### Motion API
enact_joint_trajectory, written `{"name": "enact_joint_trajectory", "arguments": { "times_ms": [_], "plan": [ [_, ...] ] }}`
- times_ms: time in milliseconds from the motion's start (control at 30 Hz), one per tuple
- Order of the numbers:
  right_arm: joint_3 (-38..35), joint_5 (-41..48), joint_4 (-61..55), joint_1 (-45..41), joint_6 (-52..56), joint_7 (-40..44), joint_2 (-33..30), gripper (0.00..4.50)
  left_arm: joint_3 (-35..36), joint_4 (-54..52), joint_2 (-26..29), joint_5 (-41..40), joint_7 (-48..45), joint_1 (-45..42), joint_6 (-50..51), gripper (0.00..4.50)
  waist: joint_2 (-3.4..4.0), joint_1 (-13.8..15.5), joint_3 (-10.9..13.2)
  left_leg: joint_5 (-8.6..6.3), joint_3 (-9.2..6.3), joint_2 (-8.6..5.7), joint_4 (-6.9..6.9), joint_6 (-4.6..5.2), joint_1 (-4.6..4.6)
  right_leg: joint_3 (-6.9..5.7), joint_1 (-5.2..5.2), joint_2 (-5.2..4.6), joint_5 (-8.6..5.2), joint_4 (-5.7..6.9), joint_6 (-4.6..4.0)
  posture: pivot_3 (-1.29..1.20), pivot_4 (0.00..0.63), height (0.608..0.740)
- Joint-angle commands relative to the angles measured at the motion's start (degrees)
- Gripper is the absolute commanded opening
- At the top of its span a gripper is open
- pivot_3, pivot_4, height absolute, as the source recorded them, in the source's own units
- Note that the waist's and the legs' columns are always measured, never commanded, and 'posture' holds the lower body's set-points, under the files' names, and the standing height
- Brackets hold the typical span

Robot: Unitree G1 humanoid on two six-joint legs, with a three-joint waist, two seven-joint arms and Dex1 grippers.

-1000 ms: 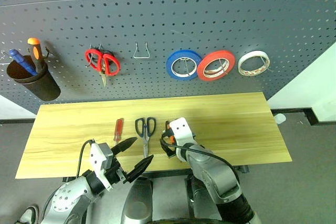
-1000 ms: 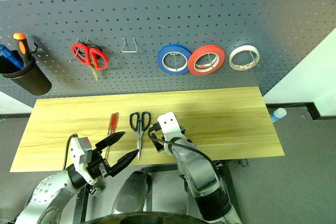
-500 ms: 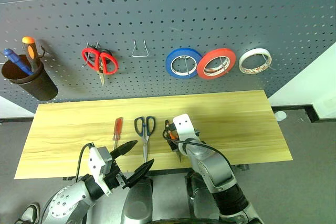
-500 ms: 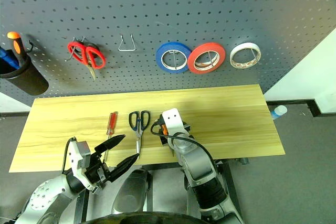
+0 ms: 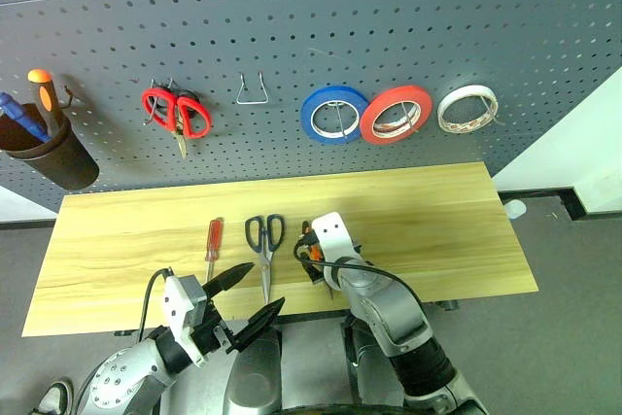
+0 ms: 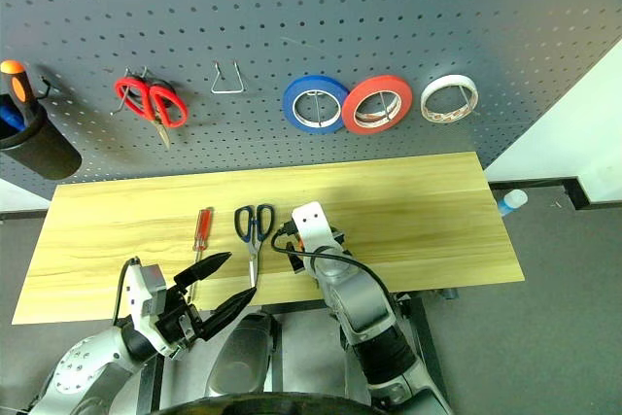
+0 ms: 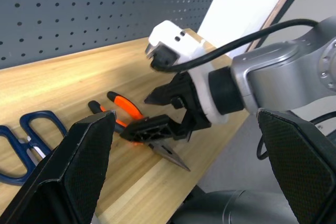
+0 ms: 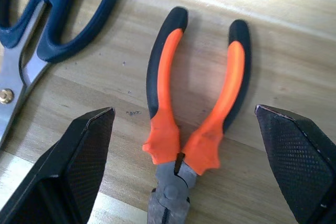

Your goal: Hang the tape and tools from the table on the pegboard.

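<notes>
- Clearly, from the head views the right gripper sits low over the pliers, which lie flat on the table near its front edge, just beside the blue-handled scissors and the red-handled screwdriver; the cream tape already hangs on the pegboard, so the pliers look like the step in hand
- Left wrist view: the right gripper's jaws are spread, straddling the pliers near the joint, not gripping; the left gripper is released too, holding nothing
- Right wrist view: the orange-and-black handles splay away from the fingers, joint nearest. To grasp well, I judge it should close across the joint or both handles together, squarely, so the tool does not pivot or slide toward the table edge
</notes>
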Motion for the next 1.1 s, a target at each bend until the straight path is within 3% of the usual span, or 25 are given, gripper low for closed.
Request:
{"name": "enact_joint_trajectory", "arguments": {
  "times_ms": [33, 1100],
  "plan": [
    [0.2, 0.8, 1.0, -1.1, -1.6, -0.5, 6.7, 4.46, 1.5, -1.5, -0.1, -0.2, 0.2, 1.4, -1.8, 4.5, -0.02, 0.0, 0.1, 0.0, 0.0, 0.0, 0.0, 0.0, 0.0, 0.0, -0.01, 0.0, 0.0, 0.0, 0.0, 0.36, 0.261, 0.677],
    [-2.9, 4.7, 5.4, -2.3, 3.1, -2.4, 7.8, 4.46, 3.6, -3.0, 0.7, 0.0, 1.5, 2.1, -1.9, 4.5, 0.02, 0.0, 1.1, -0.01, -0.01, 0.0, 0.0, 0.01, -0.03, -0.01, -0.04, 0.0, 0.0, 0.01, 0.0, 0.38, 0.284, 0.677]
  ]
}}
